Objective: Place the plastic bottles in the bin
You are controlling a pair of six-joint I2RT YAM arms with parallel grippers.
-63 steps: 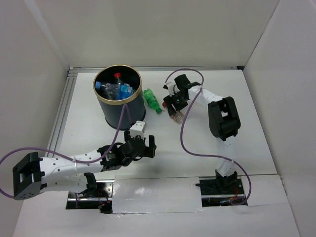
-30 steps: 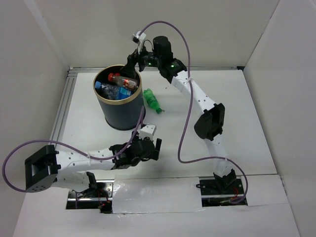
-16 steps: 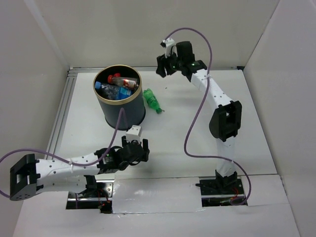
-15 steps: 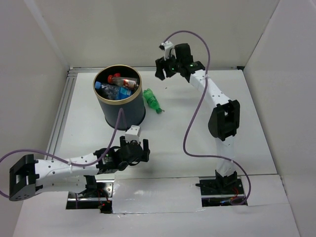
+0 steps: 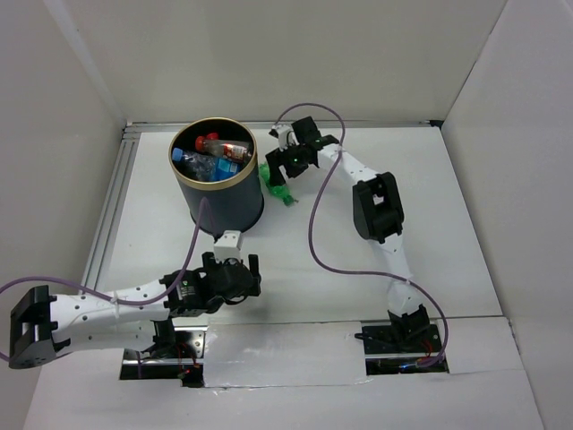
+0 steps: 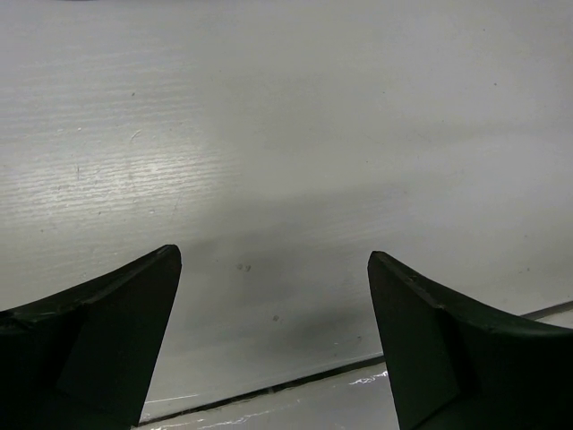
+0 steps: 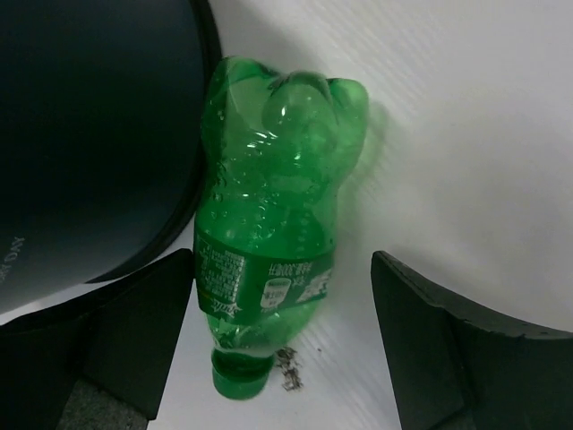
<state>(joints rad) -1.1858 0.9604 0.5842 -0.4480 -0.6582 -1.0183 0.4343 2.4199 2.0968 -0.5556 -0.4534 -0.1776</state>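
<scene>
Big white table (image 5: 466, 224) with white walls (image 5: 295, 54) around it. Near the back left of it, a tall dark bin (image 5: 226, 208) with a gold rim (image 5: 215, 184), standing upright. Inside the bin, a pile of plastic bottles (image 5: 213, 157), mostly clear, with blue bits and two red caps (image 5: 213, 139) on top.

Two white and black arms, bolted at the near edge. The right arm (image 5: 376, 206) stretched far back and bent over to the left, with the right gripper (image 5: 285, 168) low beside the bin's right side. Fingers spread wide, holding nothing. The left arm (image 5: 107, 309) lying low along the front left, with the left gripper (image 5: 231, 267) down near the table in front of the bin. Fingers spread wide too, with only bare table between them in the left wrist view.

Just right of the bin, one green bottle (image 7: 269, 206) lying on its side on the table. Seen from the right wrist, sits right in the gap between the two spread fingers, cap end pointing toward the camera and bumpy bottom end pointing away. Left side of the bottle tucked against the curved foot of the bin. The left finger (image 7: 134, 331) just beside the label (image 7: 269, 287), too close to tell if touching. The right finger (image 7: 448, 340) apart from the bottle, with white table showing between.

Green and white label wrapped around the bottle's lower half. Smallest of all, the green cap (image 7: 240, 376) at the near end
</scene>
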